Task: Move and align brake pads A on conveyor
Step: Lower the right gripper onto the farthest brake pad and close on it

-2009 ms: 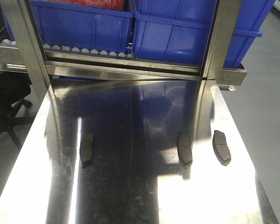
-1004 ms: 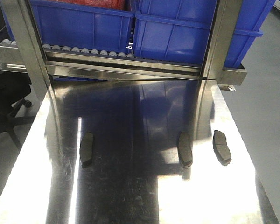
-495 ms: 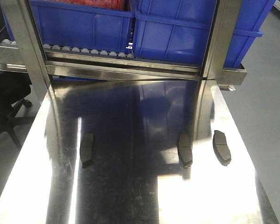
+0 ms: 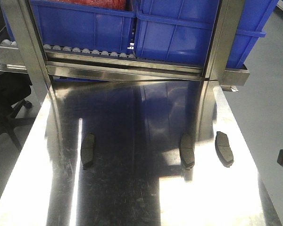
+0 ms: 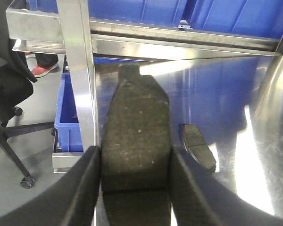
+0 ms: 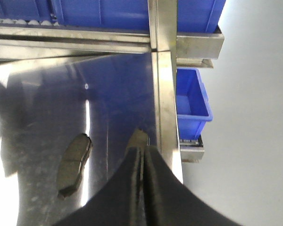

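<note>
Left claw [image 5: 134,157] is clamped on one brake pad [image 5: 134,117]; right claw [image 6: 140,141], pinched together empty, has a second pad [image 6: 74,162] lying ahead-left on the surface [image 6: 33,94], long axis pointing away.

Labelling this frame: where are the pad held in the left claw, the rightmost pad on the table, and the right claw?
held pad [image 5: 134,141]: left wrist view, middle of its face.
rightmost pad [image 4: 224,149]: front view, centre of its top.
right claw [image 6: 139,141]: right wrist view, between its closed fingertips.

Shiny steel worktop [image 4: 132,202] beneath a steel roller rack [image 4: 122,70] loaded with blue bins [image 4: 85,23]; black office chair [image 4: 7,99] off the left side, grey floor [image 4: 269,80] on the right
</note>
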Controlling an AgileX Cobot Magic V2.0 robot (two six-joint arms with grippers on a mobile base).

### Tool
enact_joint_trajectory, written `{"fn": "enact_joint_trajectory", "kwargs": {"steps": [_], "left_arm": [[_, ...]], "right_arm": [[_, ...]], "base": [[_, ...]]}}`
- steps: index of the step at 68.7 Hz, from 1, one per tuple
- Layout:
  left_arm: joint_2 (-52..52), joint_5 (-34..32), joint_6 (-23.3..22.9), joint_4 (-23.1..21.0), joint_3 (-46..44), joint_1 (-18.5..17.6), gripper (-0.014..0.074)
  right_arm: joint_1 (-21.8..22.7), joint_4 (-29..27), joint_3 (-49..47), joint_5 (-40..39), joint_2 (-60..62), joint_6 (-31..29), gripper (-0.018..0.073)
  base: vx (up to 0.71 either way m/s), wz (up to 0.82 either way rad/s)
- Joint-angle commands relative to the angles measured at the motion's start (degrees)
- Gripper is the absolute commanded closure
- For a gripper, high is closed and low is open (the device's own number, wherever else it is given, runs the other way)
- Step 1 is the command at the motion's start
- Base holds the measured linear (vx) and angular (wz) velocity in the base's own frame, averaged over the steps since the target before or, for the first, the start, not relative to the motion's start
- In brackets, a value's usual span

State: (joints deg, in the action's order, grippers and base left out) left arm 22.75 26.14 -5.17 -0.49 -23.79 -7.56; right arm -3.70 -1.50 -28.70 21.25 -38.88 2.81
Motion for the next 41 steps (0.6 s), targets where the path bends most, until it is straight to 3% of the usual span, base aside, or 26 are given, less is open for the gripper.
{"fn": "enact_joint_trajectory", "kwargs": {"steps": [1,14,26,41], "left_arm": [[0.2,-5.6,0.0,-0.1,-1.6,-0.1,0.0603],[0.2,-5.6,0.0,-0.1,-1.6,-0.1,0.0603],[0.2,-5.6,0.0,-0.1,-1.6,-0.1,0.0603],[0.2,-5.6,0.0,-0.1,-1.6,-0.1,0.0603]], "right_arm": [[0.0,1.2,-2.9,-1.0,-1.2,-0.1,0.0486],[0.0,1.0,-7.7,8.2,-5.2,-0.1,0.0288],[0.0,0.7,-11.9,10.5,-10.8,-0.2,0.0122],[0.0,-0.3,-18.8,13.5,-22.8,-0.5,0.0083]], "base": [[0.00,0.00],[0.00,0.00],[0.00,0.00],[0.00,0.00]]}}
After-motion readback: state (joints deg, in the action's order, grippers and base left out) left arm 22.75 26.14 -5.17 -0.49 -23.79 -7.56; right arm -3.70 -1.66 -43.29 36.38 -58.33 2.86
